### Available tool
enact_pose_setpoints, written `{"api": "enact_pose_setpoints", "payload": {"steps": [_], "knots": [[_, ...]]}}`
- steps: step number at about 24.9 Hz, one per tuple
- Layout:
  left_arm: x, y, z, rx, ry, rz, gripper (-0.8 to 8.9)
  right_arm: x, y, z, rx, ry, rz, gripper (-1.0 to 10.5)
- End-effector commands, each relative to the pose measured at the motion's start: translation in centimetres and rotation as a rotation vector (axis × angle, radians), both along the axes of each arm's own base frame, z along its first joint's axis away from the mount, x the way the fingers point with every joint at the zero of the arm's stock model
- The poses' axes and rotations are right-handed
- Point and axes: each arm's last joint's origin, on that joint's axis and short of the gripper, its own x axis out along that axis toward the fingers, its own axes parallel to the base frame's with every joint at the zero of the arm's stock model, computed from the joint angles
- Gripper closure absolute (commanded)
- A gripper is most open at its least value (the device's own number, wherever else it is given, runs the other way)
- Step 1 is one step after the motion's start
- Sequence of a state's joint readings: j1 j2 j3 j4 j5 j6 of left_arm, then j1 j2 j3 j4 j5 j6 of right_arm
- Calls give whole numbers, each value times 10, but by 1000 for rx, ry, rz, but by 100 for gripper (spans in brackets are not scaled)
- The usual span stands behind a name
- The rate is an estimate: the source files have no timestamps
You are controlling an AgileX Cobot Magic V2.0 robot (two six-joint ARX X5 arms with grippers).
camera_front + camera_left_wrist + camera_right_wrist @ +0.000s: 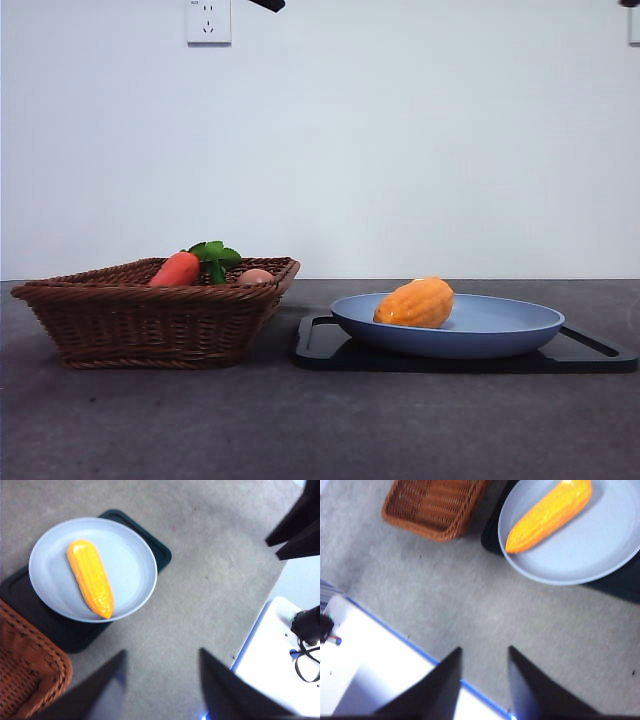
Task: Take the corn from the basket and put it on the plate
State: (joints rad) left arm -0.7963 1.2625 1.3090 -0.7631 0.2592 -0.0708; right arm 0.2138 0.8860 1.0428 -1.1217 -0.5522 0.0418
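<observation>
Both end effectors spread and empty above the table, corn (pixel 415 303) lying on plate (pixel 500 335)

Low front view faces level across; both high wrist views share the plate (pixel 50 587).

A: The front view is looking evenly lit and sharp; soft light seems to be coming from above, with the basket (pixel 150 310) casting only a faint shadow on the table (pixel 320 420) beneath it.

B: The plate (pixel 500 325) is shading the black tray (pixel 600 355) at about 6 o'clock. The corn (pixel 415 303) is catching a mild sheen on its top.

A: Both wrist views are looking softer. The jaws are blurring heavily, being out of focus.

B: The corn (pixel 90 585) is showing glossy glare in the left wrist view, and the white surface (pixel 270 670) at 4 o'clock is washing out.
</observation>
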Motion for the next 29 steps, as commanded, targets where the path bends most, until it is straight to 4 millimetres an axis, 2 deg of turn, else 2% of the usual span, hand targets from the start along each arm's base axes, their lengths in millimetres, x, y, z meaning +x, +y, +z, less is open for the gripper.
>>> {"api": "enact_pose_setpoints", "payload": {"steps": [1,4,29], "knots": [[-1,-2,6,-10,-10,-6,747,-3,2,4,-27,-36,64,925],[-1,-2,5,-3,-3,-6,811,-5,3,3,-37,-29,93,945],[3,-6,12,-68,-66,-6,810,-3,5,4,-28,-50,97,945]]}}
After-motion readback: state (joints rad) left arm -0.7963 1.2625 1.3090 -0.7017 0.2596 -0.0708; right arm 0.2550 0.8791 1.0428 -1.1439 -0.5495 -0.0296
